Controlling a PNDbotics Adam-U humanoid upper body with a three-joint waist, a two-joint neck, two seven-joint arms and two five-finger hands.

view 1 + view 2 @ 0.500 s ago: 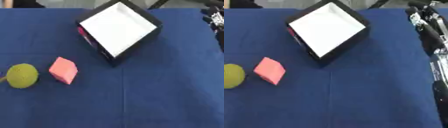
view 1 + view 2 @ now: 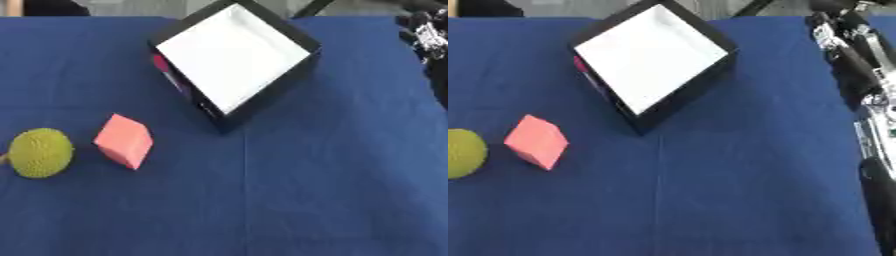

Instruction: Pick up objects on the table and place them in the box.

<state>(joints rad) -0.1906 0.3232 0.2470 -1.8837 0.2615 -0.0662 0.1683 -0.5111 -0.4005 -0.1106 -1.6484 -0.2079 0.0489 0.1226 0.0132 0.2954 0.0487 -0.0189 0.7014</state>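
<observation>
The box [image 2: 236,62] sits far centre on the bench [image 2: 306,190], turned corner-on, white floor showing. The pink block [image 2: 124,140] and green ball [image 2: 39,152] lie near left, just apart. The right robot hand [image 2: 837,30] is at the far right edge; its finger state cannot be told. Take the block first; descend from above, fingers across opposite faces, clear of the ball.

You have a plain dark-blue tablecloth [image 2: 306,190]. Square black-walled box [image 2: 293,82], white floor, red patch on outer left wall. Salmon-pink block [image 2: 123,141]. Yellow-green bumpy-textured ball [image 2: 39,152]. Black-and-silver right hand [image 2: 842,35].
</observation>
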